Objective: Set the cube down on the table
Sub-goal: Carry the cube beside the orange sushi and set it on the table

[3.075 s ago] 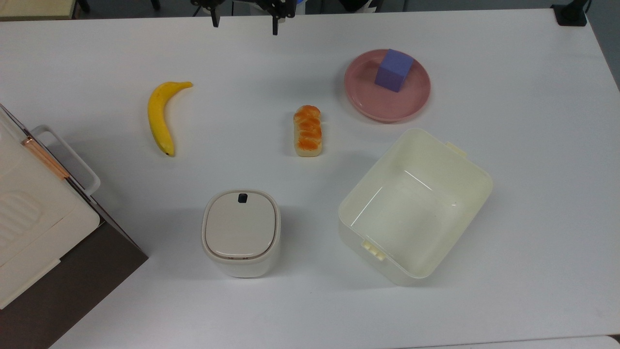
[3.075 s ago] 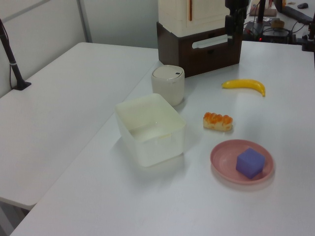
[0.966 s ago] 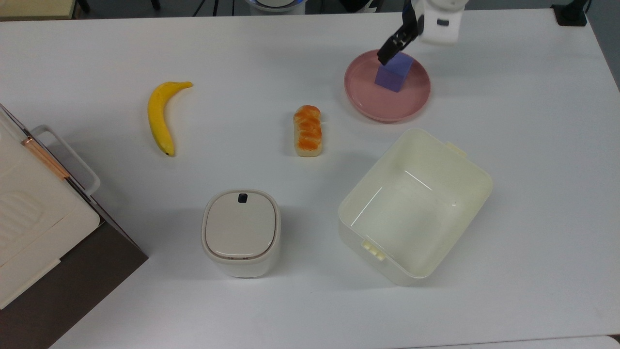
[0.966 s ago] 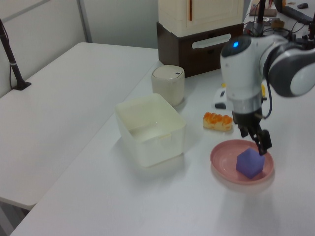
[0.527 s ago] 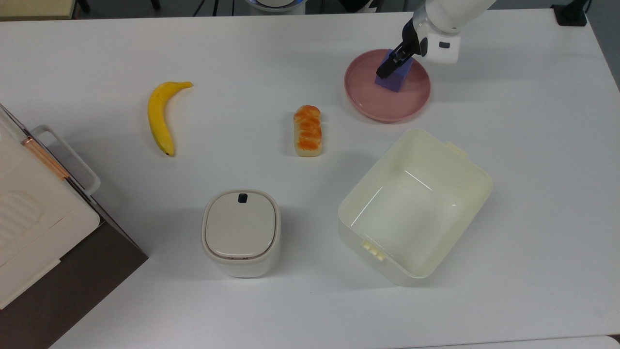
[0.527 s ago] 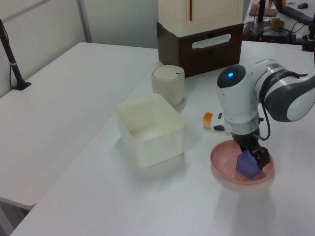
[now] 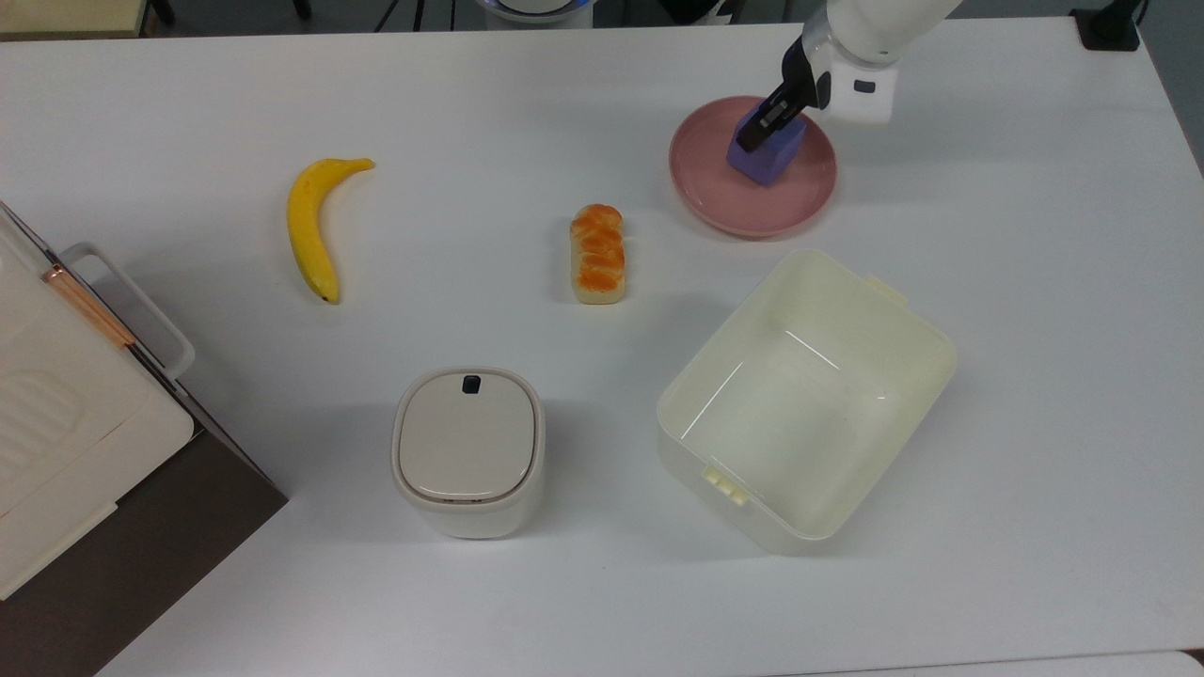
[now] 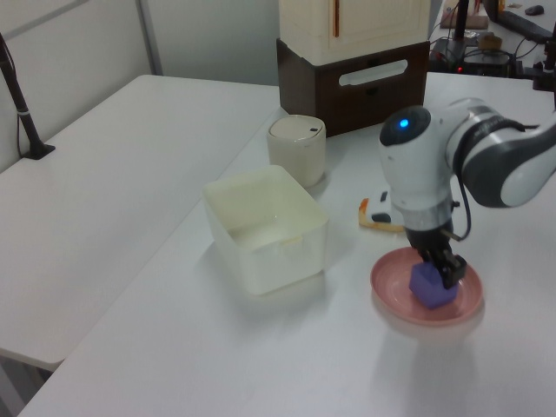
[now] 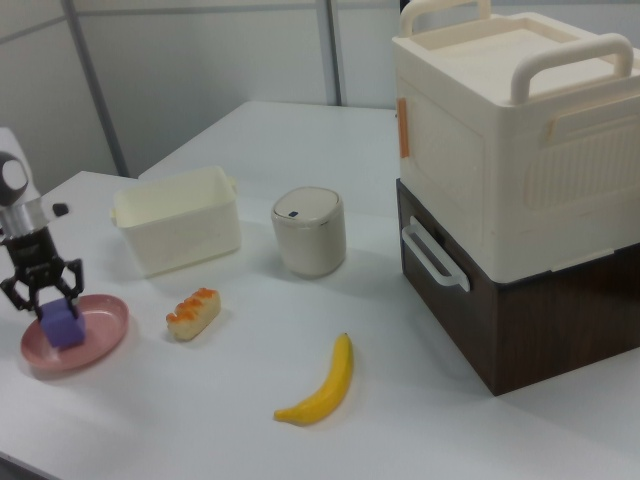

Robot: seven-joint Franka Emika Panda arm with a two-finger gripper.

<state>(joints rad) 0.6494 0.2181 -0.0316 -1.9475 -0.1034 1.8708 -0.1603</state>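
The purple-blue cube (image 7: 773, 162) sits tilted over the round pink plate (image 7: 715, 202) at the far right of the white table (image 7: 1035, 282) in the top view. My gripper (image 7: 766, 141) comes down on it from above, its black fingers closed against the cube's sides. In the left view the cube (image 8: 424, 285) is under the gripper (image 8: 440, 271), toward the middle of the plate (image 8: 391, 294). The right view has the gripper (image 9: 58, 305) straddling the top of the cube (image 9: 63, 330) on the plate (image 9: 102, 335); whether the cube still touches the plate I cannot tell.
An open cream box (image 7: 807, 400) stands just in front of the plate. A bread roll (image 7: 598, 254) lies to the top view's left of the plate, a banana (image 7: 310, 226) further left. A lidded round bin (image 7: 468, 449) and a cream case on a brown box (image 7: 56, 451) stand nearer.
The arm came in from the far edge and dropped onto the cube. In the last half second the fingers closed on it, and the cube shifted and tilted on the plate.
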